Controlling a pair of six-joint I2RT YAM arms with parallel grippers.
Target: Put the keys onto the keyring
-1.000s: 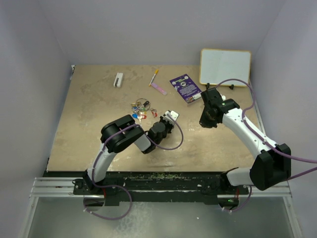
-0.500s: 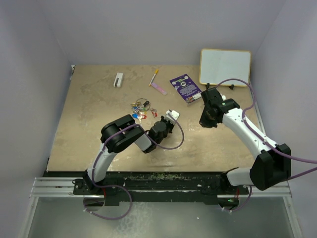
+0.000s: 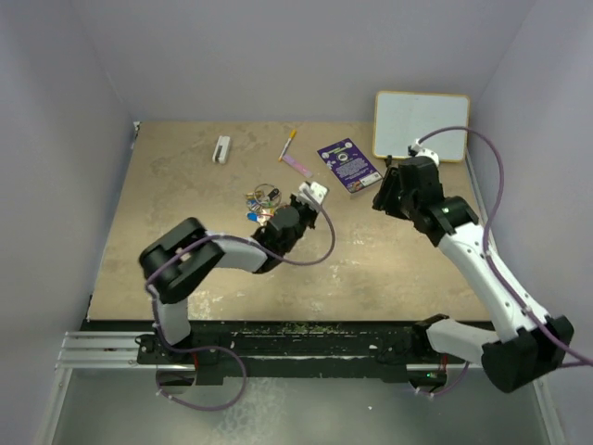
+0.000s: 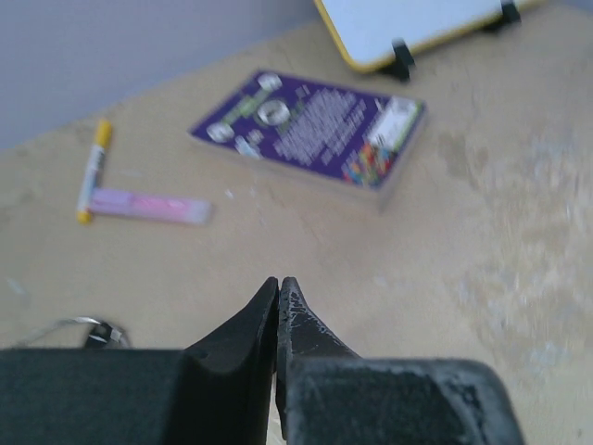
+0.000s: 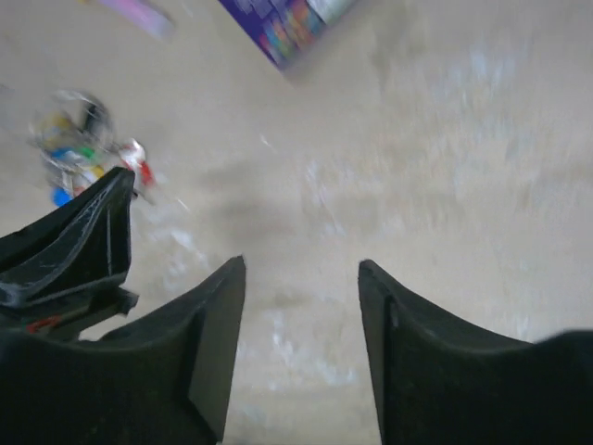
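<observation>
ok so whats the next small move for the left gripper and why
Probably open the left gripper and shift it left, toward the small metal keys with coloured plastic tags. Its jaws are shut on nothing and aimed at the purple rectangular card, while the thin silvery wire keyring shows only at the lower left edge of its wrist view.

Tan table [image 3: 185,185]: keys [image 3: 258,211], keyring [image 3: 268,192], purple card [image 3: 347,164], marker [image 3: 288,145], white eraser [image 3: 221,149], whiteboard [image 3: 422,125].
</observation>
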